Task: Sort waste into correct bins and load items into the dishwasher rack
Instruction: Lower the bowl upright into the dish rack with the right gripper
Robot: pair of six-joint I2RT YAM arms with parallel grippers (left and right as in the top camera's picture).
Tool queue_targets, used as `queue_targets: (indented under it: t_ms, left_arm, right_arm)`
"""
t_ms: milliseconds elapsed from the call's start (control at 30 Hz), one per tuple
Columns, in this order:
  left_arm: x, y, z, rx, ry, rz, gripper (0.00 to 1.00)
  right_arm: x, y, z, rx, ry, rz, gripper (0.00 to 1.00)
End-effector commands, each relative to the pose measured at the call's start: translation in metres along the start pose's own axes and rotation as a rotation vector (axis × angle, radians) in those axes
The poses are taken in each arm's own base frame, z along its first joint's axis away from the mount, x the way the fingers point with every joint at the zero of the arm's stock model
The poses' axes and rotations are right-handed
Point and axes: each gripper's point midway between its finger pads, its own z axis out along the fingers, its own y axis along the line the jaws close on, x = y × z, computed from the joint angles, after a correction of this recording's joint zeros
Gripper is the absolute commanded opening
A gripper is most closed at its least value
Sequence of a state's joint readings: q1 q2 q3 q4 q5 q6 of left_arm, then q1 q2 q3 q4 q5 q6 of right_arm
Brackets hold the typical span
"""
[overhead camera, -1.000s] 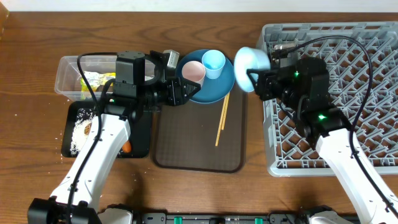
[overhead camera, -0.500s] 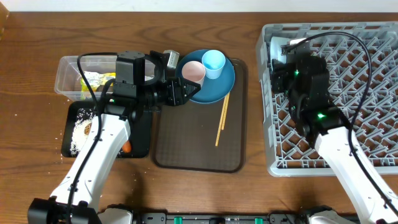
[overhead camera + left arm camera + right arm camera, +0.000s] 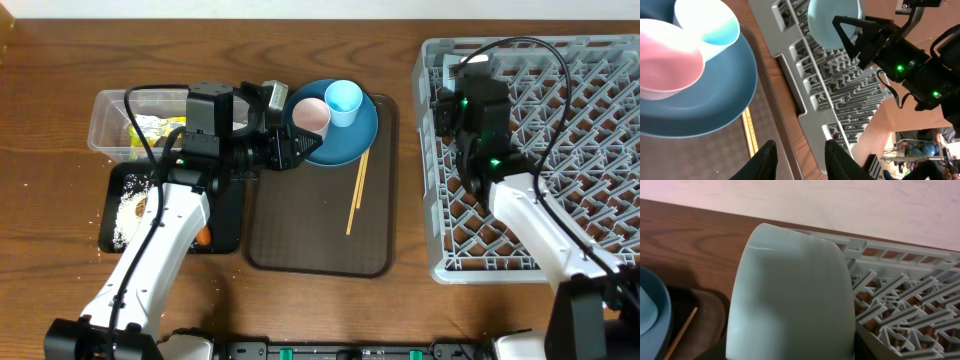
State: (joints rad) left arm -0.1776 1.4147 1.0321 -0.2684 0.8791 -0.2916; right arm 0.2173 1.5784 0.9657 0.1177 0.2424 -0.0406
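Bowl (image 3: pixel 832 20) now over rack (image 3: pixel 600 60) far-left corner, in right hand (image 3: pixel 847 32).

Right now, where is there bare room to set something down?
The brown serving tray is bare below the blue plate, left of the chopsticks. The rack is bare on the right too. Crowded: the plate, carrying the pink cup and light blue cup, and the rack's far-left corner, where the right gripper holds the bowl.
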Motion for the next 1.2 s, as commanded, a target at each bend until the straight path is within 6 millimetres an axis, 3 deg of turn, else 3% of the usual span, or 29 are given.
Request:
queue_targets:
  t_ms: [0,867,1167]
  left_arm:
    - [-0.006,0.001,-0.005,-0.033,-0.023,0.017,0.32]
    - [-0.005,0.002,-0.005,-0.039,-0.018,0.036,0.32]
    - [-0.005,0.002,-0.005,-0.039,-0.018,0.036,0.32]
  right_arm:
    - [-0.006,-0.004,0.008,0.020,-0.018,0.001,0.29]
    - [0.002,0.016,0.020,-0.083,-0.012,0.111,0.27]
    - [0.018,0.020,0.031,-0.082,0.028,0.106,0.28]
